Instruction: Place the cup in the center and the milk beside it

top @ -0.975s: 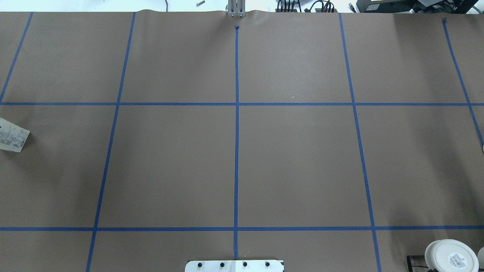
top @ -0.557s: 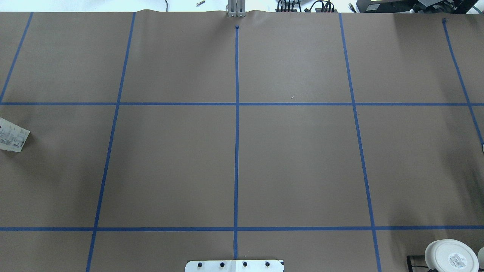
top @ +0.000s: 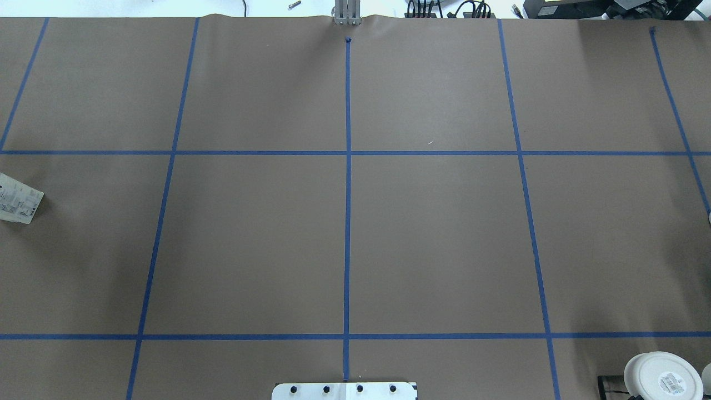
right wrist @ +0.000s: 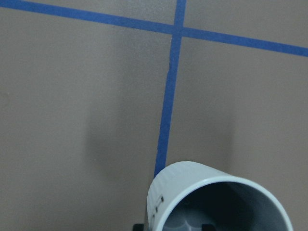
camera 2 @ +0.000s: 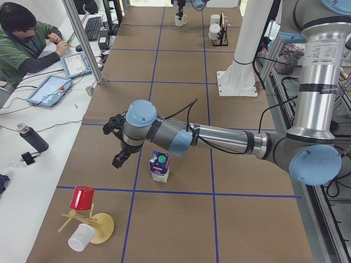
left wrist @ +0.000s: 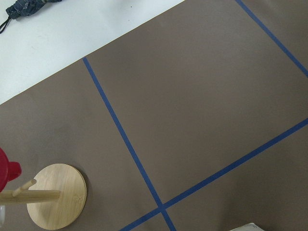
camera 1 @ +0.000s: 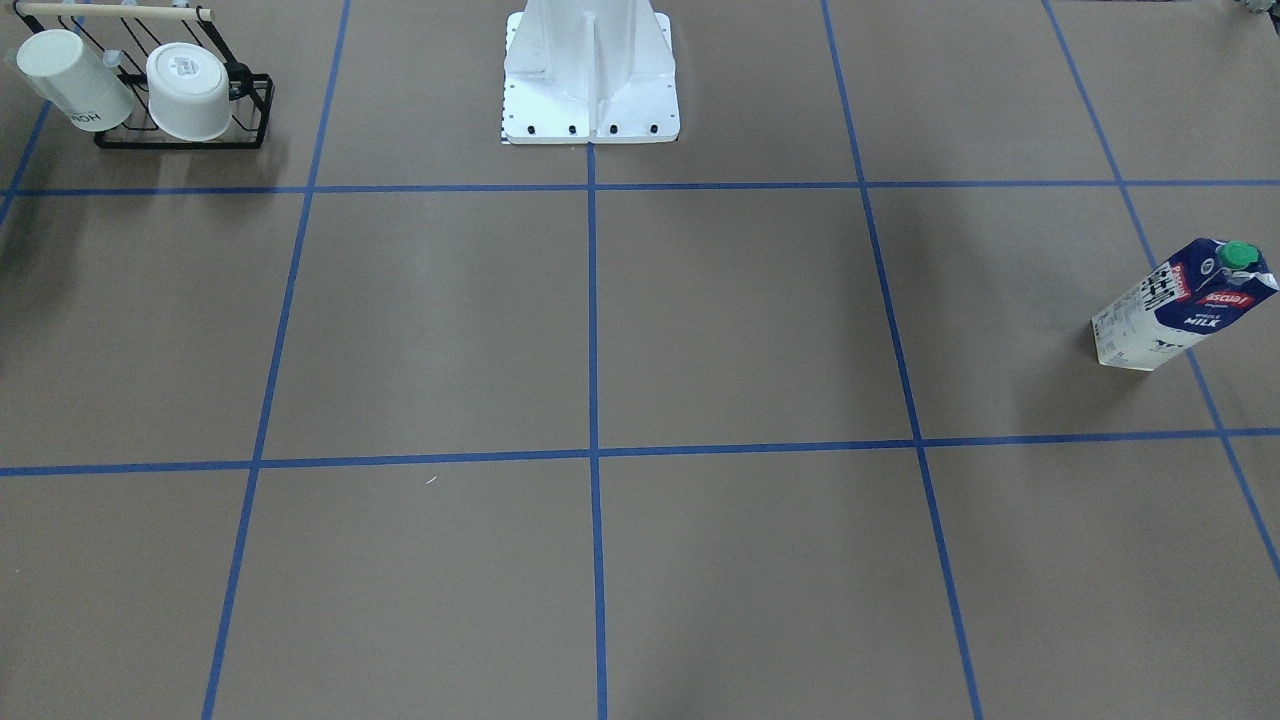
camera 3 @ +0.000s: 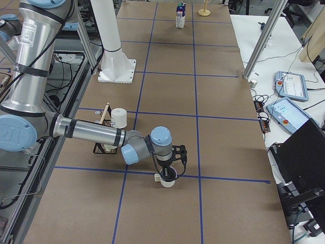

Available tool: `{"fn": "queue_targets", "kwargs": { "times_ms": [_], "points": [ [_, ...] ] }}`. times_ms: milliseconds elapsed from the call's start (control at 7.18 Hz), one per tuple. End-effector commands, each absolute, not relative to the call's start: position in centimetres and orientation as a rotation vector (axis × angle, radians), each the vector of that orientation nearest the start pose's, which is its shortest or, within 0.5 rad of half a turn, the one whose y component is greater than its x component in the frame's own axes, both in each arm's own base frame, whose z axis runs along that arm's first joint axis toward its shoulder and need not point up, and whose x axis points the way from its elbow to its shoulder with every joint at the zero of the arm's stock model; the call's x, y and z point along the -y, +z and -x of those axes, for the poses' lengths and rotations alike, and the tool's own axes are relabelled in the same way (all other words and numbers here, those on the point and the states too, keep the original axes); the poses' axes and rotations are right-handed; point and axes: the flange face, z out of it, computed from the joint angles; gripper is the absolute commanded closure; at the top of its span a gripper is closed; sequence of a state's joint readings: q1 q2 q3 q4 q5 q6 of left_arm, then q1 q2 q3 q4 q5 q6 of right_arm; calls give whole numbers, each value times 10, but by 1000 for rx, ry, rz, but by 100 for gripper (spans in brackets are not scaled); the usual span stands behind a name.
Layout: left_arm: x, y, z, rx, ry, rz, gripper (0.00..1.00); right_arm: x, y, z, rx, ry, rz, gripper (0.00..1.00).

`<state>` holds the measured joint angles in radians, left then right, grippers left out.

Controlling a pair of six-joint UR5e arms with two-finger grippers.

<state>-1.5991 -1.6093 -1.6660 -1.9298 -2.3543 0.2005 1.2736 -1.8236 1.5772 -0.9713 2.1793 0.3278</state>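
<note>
The milk is a navy and white carton with a green cap. It stands near the table's left end and also shows in the exterior left view and at the overhead view's left edge. My left gripper hovers beside it, apart from it; the gripper is wide open. The cup, white with a dark grey inside, stands upright at the table's right end. It fills the bottom of the right wrist view. My right gripper is just above it; its state is unclear. The center is bare.
A black wire rack with two other white cups sits near the robot's base on its right side. A wooden mug tree with a red cup stands at the table's left end. An operator sits across the table.
</note>
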Motion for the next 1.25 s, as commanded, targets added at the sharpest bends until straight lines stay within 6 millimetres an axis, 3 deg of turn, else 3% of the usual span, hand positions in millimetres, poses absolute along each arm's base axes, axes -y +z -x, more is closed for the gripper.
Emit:
{"fn": "queue_targets", "kwargs": {
  "times_ms": [0,278,418,557,835,975,1114],
  "points": [
    [515,559,78,-710,357,-566,2,406,707,49,674,-94,-152,100],
    [512,563,78,-710,354,-559,2,422,663,55,715,-121,-226,100],
    [511,565,78,-712,353,-556,2,427,630,53,741,-131,-275,100],
    [511,567,78,-711,351,-553,2,442,596,50,786,-133,-315,100],
    [506,570,78,-713,350,-547,2,500,503,63,821,-124,-335,100],
    [506,570,78,-713,351,-548,1,524,443,89,852,-112,-323,100],
    [505,571,78,-713,349,-545,1,531,392,140,903,-76,-296,100]
  ]
}}
